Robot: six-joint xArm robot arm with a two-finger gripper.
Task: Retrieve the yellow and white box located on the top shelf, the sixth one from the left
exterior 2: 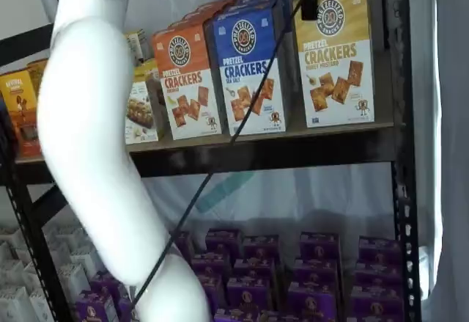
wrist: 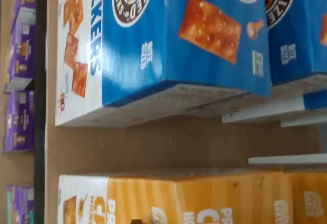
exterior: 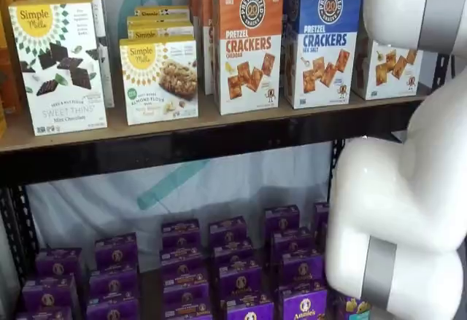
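1. The yellow and white box (exterior 2: pixel 337 58) stands upright on the top shelf (exterior 2: pixel 293 140), at its far right end, just beside the blue-and-white Pretzel Crackers box (exterior 2: pixel 249 69). Its top edge is within the frame in that shelf view.
2. In a shelf view the same box (exterior: pixel 385 68) shows only its white lower part with cracker pictures; the white robot arm (exterior: pixel 408 189) covers its upper half and right side.
3. In the wrist view, which is turned on its side, the yellow and white box (wrist: pixel 204 198) is cut off by the frame edge, and its printing is blurred and only partly readable.
4. The blue box (wrist: pixel 179 40) fills much of the wrist view, its logo cropped; bare wooden shelf board shows between it and the yellow box.
5. The gripper is the small dark object that hangs at the top edge of a shelf view beside a black cable (exterior 2: pixel 242 124). The jaws stand at their widest and nothing is seen held.
6. The orange-and-white Pretzel Crackers box (exterior 2: pixel 187 80) is not hidden by the arm (exterior 2: pixel 95 153) in that shelf view.
7. Purple boxes (exterior: pixel 219 269) crowd the lower shelf; the name Annie's can be read on one at the front.
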